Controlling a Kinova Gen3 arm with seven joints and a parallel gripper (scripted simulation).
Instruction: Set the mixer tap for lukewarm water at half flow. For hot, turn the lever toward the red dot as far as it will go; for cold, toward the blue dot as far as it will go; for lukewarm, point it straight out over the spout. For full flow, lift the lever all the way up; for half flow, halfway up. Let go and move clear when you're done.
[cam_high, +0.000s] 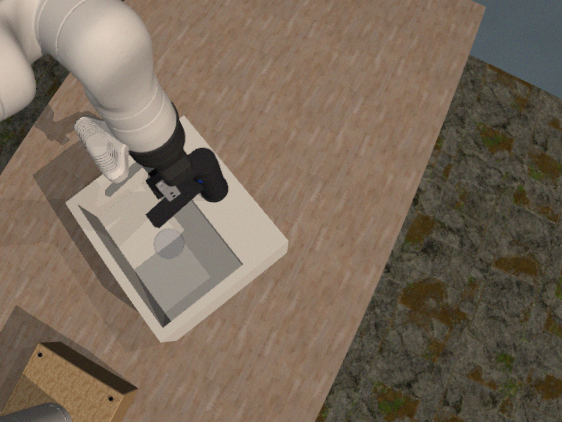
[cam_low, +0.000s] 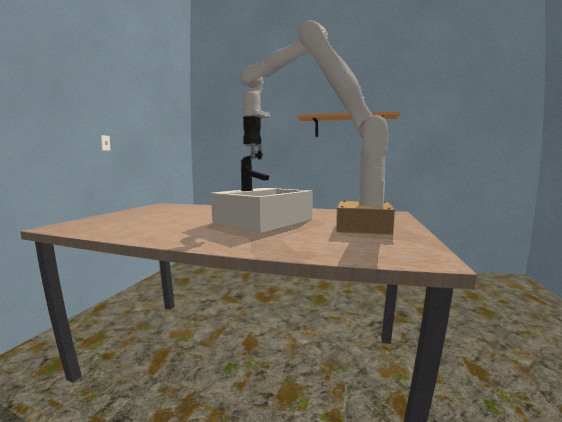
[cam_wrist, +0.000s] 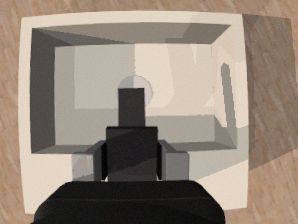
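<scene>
1. While our hand (cam_low: 257, 154) hangs straight down from the white arm (cam_low: 345, 85), its fingers are clamped on the lever (cam_wrist: 132, 145) of the mixer tap (cam_low: 247, 175); in the wrist view the black lever fills the space between the two grey fingers.
2. We see the tap as a matte black piece: a short upright column standing on the back rim of the sink (cam_high: 260, 235), with a straight spout (cam_low: 259, 175) reaching out level over the basin.
3. From the wrist view the lever points straight out along the spout (cam_wrist: 131, 107), toward the round drain (cam_high: 169, 243).
4. A small blue dot (cam_high: 200, 181) shows on the tap body in the top view; a reddish spot shows on the column in the exterior view, too small for us to be sure of.
5. How far up the lever stands we cannot tell.
6. The sink is a white rectangular box with a grey basin, resting on the wooden table (cam_low: 150, 230).
7. Beside it on the table, the arm's wooden pedestal (cam_low: 345, 222) stands apart from the sink.
</scene>
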